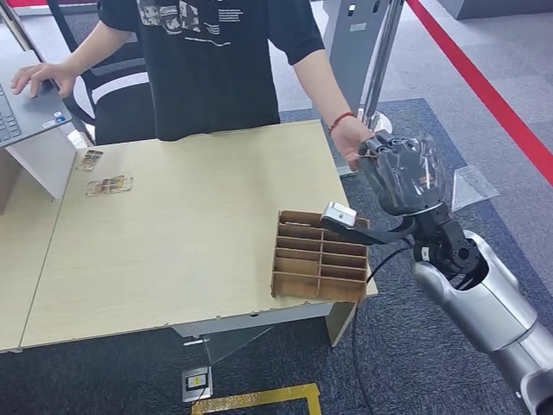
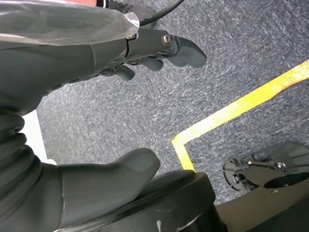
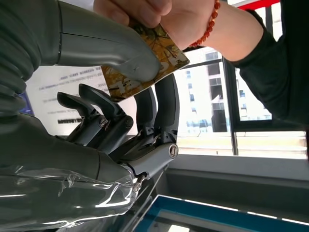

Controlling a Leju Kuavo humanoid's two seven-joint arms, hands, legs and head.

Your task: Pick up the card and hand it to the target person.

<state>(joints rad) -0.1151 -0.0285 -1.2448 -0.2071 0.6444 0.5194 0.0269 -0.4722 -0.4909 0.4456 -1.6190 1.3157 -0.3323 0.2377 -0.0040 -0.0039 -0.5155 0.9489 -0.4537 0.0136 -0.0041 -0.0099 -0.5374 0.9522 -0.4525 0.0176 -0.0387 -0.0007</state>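
Laptop sits at the far left, a person's hand resting on it; beside it I see two loose cards on the pale wood table. Rightward stands a slotted brown cardboard rack; I cannot tell what its slots hold. My left hand hangs over grey carpet, fingers apart, holding nothing. My right hand pinches the glossy printed card, which the person's hand also grips.

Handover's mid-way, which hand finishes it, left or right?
Right. The right hand pinches the card between thumb and fingers, and the person's hand already grips its far end. The left hand hangs over the carpet, holding nothing.
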